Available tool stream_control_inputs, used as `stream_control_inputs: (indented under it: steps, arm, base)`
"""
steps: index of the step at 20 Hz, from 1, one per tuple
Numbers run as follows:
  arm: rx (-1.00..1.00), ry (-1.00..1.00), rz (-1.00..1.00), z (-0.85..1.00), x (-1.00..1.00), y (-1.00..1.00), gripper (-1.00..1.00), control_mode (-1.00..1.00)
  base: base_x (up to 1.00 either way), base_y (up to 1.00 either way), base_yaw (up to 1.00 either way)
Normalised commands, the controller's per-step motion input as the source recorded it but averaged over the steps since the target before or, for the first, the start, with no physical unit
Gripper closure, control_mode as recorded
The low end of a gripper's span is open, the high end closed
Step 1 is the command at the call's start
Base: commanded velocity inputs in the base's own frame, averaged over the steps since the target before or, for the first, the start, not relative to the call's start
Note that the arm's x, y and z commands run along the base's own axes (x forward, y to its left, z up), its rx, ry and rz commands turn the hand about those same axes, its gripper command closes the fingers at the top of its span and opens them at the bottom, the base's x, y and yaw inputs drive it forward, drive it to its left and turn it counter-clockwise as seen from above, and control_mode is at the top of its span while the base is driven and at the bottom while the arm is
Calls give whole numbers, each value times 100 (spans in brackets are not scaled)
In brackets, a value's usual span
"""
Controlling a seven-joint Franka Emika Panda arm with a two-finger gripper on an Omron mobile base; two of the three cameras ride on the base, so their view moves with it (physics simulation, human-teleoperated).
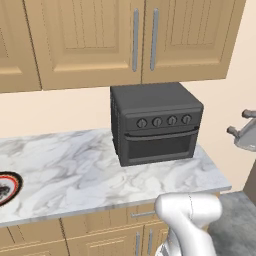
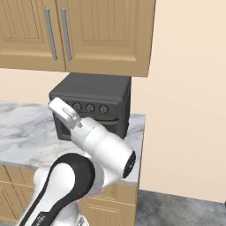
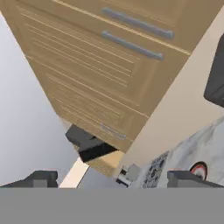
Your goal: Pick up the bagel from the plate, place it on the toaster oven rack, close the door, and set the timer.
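We see the toaster oven standing at the right end of the marble counter, its door shut and upright under the row of four knobs. The plate lies far off at the left edge of the left base view, cut by the frame, well apart from the oven. We cannot make out the bagel on the part of the plate that shows, so we only judge that it sits there.

The gripper is raised and tilted toward the upper cabinets. Its two fingertips stand wide apart at the bottom of the hand view, with nothing between them, so the fingers are open and empty. A sliver of the plate's red rim peeks just beside the other tip (the hand view is rolled, so its sides are not the room's).

The coming move turns on this: the plate lies down on the counter and to the left of the oven, while the fingers point up and away. We judge the hand must swing down and leftward.
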Motion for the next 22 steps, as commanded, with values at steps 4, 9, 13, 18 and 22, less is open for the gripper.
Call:
stream_control_inputs:
  steps: [4,9,13,18,22]
  arm:
    - [-90,-62,-28,0,0,73,-100,-100]
    - [-75,-45,-49,0,13,45,-100,-100]
    - [-57,-19,-40,0,47,3,-100,-100]
    - [-49,4,-36,0,44,0,-100,-100]
    - [-30,28,-28,0,15,-16,-100,-100]
  base:
    - [0,0,0]
    - [0,0,0]
    - [0,0,0]
    - [0,0,0]
    - [0,0,0]
